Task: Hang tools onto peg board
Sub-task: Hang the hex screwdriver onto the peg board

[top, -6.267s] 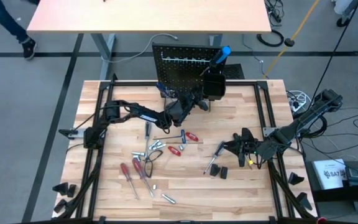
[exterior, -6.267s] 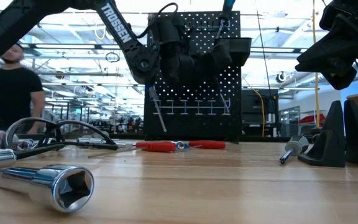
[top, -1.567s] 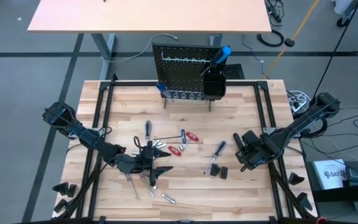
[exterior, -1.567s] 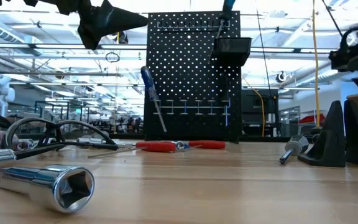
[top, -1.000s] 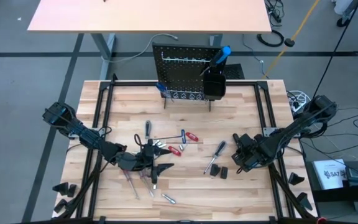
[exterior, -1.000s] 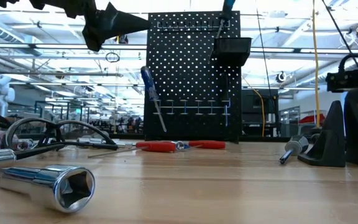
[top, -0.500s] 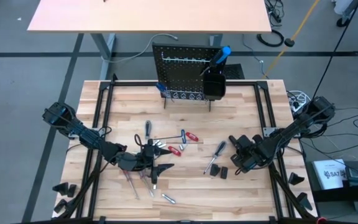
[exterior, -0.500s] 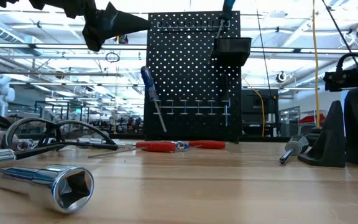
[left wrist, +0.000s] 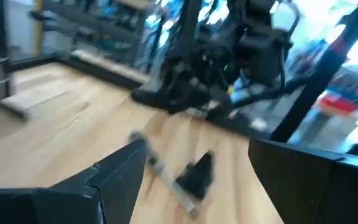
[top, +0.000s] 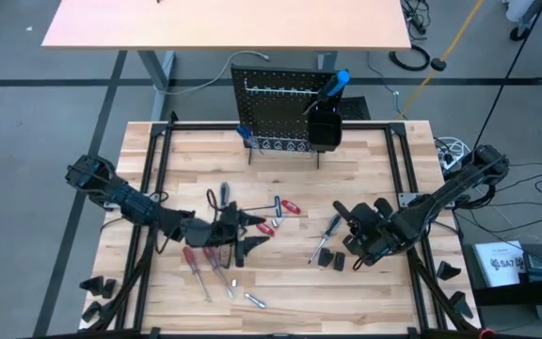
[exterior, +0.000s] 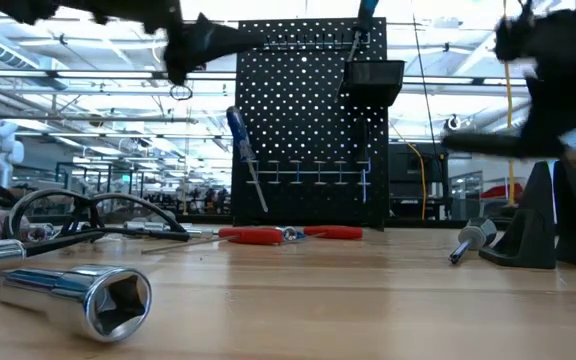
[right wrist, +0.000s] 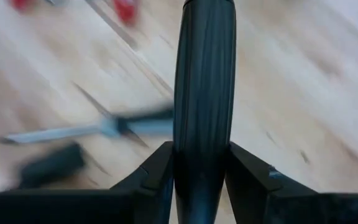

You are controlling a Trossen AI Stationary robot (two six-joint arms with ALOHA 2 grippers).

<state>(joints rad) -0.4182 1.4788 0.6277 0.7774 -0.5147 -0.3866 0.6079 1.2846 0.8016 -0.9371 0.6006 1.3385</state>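
Observation:
The black peg board (top: pixel 285 104) stands at the table's far edge on its feet, with a blue-handled screwdriver (exterior: pixel 243 150) against its face and another in its bin (top: pixel 337 83). The other tools lie on the table: red-handled screwdrivers (top: pixel 196 264), red pliers (top: pixel 285 205) and a dark-handled screwdriver (top: pixel 327 231). My left gripper (top: pixel 250 235) hovers open above the middle tools, nothing between its fingers (left wrist: pixel 129 168). My right gripper (top: pixel 354 224) is raised at the right, shut on a black ribbed tool handle (right wrist: pixel 204 74). My right gripper pinches the black ribbed handle (right wrist: pixel 204 130) between its two fingers (right wrist: pixel 247 165). The handle runs along the fingers and sticks out past their tips. The gripper slants down toward the table's left. The tool is lifted clear of the table; its other end is hidden.
Two small black wedge blocks (top: pixel 332 259) sit just below my right gripper. Chrome sockets (exterior: pixel 78 295) and a pair of dark-framed glasses lie at the near left. More wedge blocks (exterior: pixel 538 225) stand at the right edge.
My right gripper has come down a little and hardly shifted sideways, carrying the black-handled tool. My left gripper has moved a long way toward the near edge and the left, and opened.

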